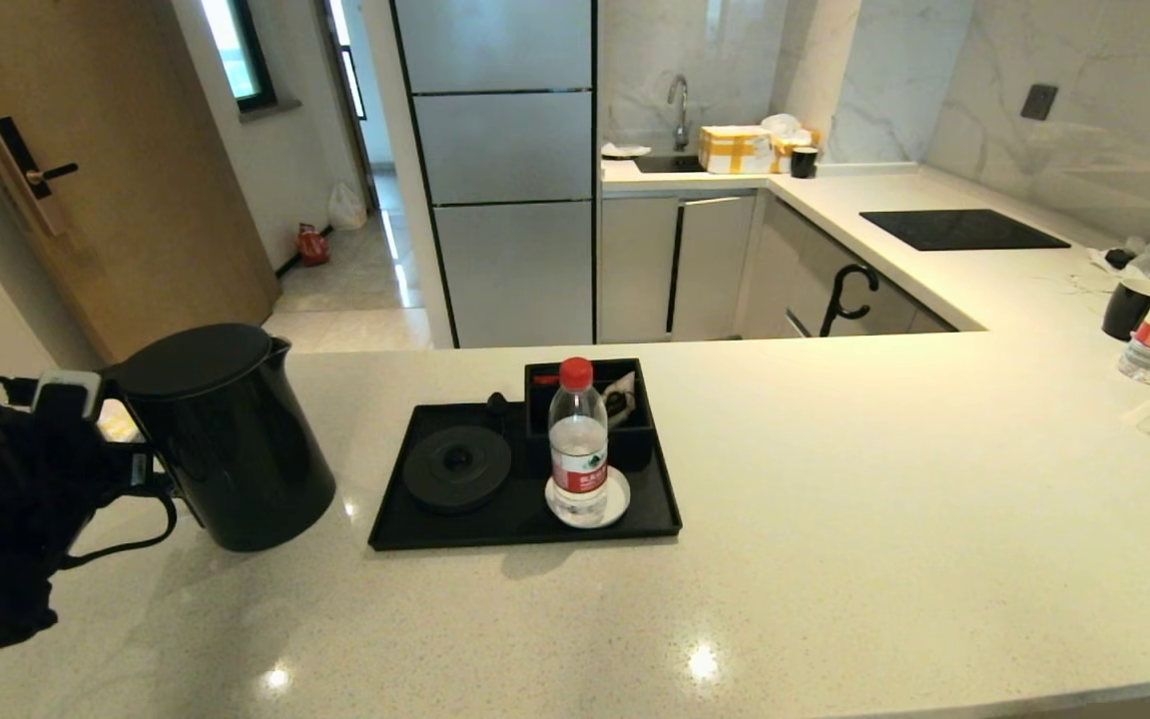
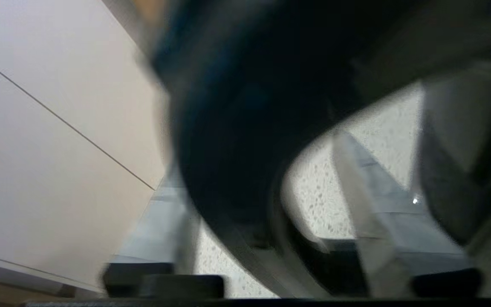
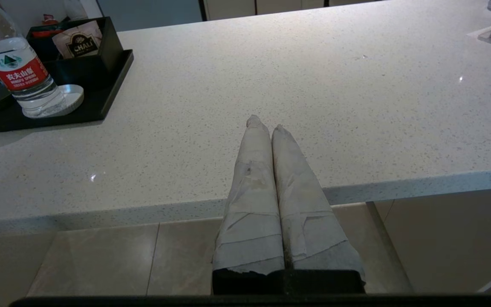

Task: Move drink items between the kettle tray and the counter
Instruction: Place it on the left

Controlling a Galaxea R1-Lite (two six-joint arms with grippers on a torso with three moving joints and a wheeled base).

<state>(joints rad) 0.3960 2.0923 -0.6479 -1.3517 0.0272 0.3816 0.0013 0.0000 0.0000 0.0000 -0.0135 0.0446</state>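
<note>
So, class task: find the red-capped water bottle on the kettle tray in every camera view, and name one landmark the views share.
Head view: water bottle stands upright on the white coaster, at the tray's front right part.
Left wrist view: not in it; a dark blurred shape fills most of the picture.
Right wrist view: at the upper left edge, on the same coaster.
Shared landmark: the speckled counter.
</note>
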